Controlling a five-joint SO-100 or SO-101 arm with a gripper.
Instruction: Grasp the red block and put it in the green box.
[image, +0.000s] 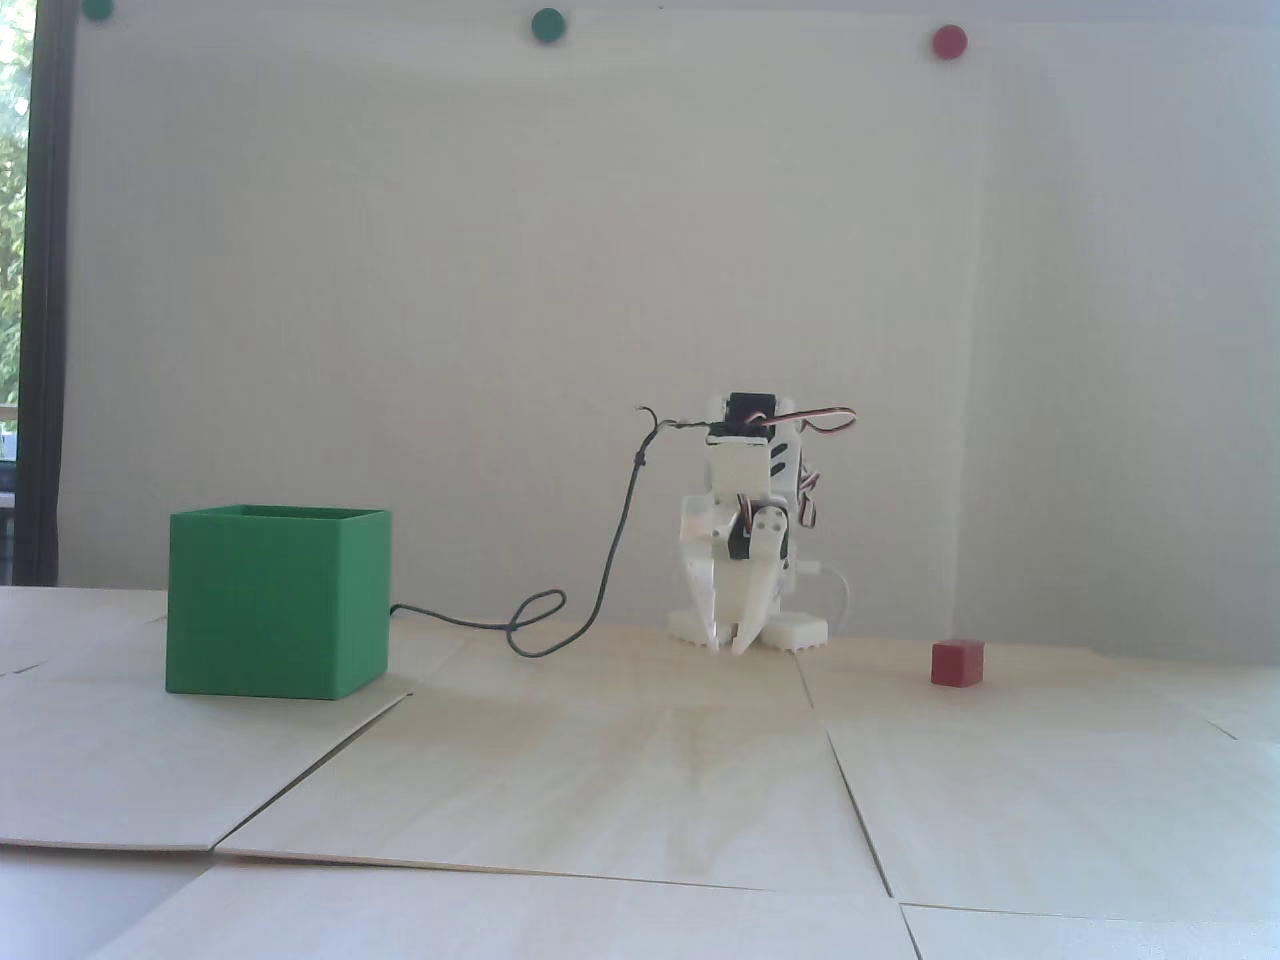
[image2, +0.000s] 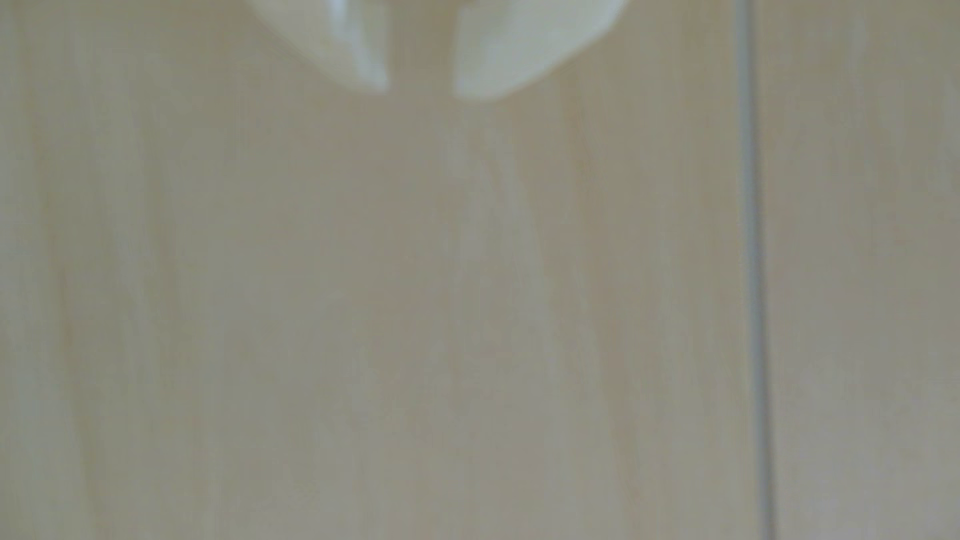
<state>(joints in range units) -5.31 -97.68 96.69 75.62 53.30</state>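
Observation:
In the fixed view the red block (image: 958, 663) sits on the pale wooden table, to the right of the arm. The green box (image: 265, 610) stands open-topped on the left. The white arm is folded low between them, and my gripper (image: 728, 648) points down with its tips close to the table. It is well apart from both the block and the box. In the wrist view my gripper (image2: 421, 91) shows at the top edge, open only by a narrow gap, with nothing between the white fingers (image2: 498, 62). Neither the block nor the box appears in that view.
A dark cable (image: 560, 620) loops over the table from the arm to behind the box. The table is made of wooden panels with seams (image2: 753, 259). Two green dots (image: 547, 25) and a red dot (image: 948, 41) are on the back wall.

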